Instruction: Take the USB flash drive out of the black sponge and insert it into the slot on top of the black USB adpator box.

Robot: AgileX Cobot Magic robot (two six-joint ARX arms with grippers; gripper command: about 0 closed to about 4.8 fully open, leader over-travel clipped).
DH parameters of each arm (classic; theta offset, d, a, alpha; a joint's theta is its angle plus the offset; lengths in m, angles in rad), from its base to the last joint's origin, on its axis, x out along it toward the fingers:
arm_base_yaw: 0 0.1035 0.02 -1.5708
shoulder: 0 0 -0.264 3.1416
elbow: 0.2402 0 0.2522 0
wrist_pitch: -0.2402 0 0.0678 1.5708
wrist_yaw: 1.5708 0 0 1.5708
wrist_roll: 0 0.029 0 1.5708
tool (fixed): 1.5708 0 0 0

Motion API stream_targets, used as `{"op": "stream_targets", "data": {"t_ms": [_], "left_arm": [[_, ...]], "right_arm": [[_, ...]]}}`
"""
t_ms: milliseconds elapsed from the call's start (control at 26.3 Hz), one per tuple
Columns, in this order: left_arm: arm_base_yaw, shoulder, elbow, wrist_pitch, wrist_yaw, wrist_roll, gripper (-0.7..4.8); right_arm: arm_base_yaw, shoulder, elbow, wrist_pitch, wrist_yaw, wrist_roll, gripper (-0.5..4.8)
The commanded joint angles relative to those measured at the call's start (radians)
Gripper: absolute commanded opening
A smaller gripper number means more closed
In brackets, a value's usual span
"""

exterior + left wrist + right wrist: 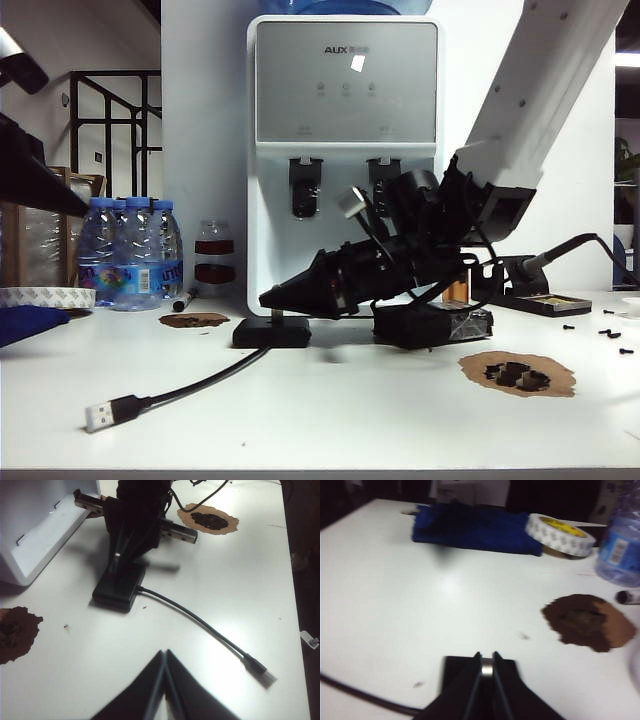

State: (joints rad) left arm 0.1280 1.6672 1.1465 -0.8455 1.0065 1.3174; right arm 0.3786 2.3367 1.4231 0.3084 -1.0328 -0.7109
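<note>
The black USB adpator box [270, 333] lies flat in front of the water dispenser, and its cable ends in a silver plug [100, 414]. My right gripper [268, 298] reaches across from the right and hangs just above the box. In the right wrist view it [486, 656] is shut on the small silver USB flash drive [487, 669], with the box [454, 672] right beneath. The black sponge [440, 326], partly taped, sits behind the right arm. My left gripper [165, 653] is shut and empty, held back from the box [117, 587].
A white water dispenser [345, 150] stands at the back. Water bottles [130, 250], a tape roll [560, 534] and a blue cloth [470, 527] are at the left. Brown patches hold black foam bits [517, 375]. A soldering stand [545, 300] sits at the right.
</note>
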Motion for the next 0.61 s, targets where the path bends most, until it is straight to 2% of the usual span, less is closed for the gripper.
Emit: {"op": "stream_targets", "data": {"t_ms": [38, 266, 456, 609], "left_arm": [[0.0, -0.003, 0.001, 0.0, 0.008, 0.008, -0.04], [0.0, -0.003, 0.001, 0.0, 0.008, 0.009, -0.04], [0.0, -0.003, 0.001, 0.0, 0.008, 0.009, -0.04], [0.0, -0.003, 0.001, 0.0, 0.008, 0.008, -0.04]], "right_arm": [[-0.001, -0.013, -0.008, -0.085, -0.011, 0.0, -0.02], [-0.001, -0.027, 0.014, -0.084, -0.008, 0.0, -0.02], [0.001, -0.008, 0.036, -0.08, 0.045, -0.012, -0.02], [0.008, 0.005, 0.035, -0.089, 0.034, -0.008, -0.02]]}}
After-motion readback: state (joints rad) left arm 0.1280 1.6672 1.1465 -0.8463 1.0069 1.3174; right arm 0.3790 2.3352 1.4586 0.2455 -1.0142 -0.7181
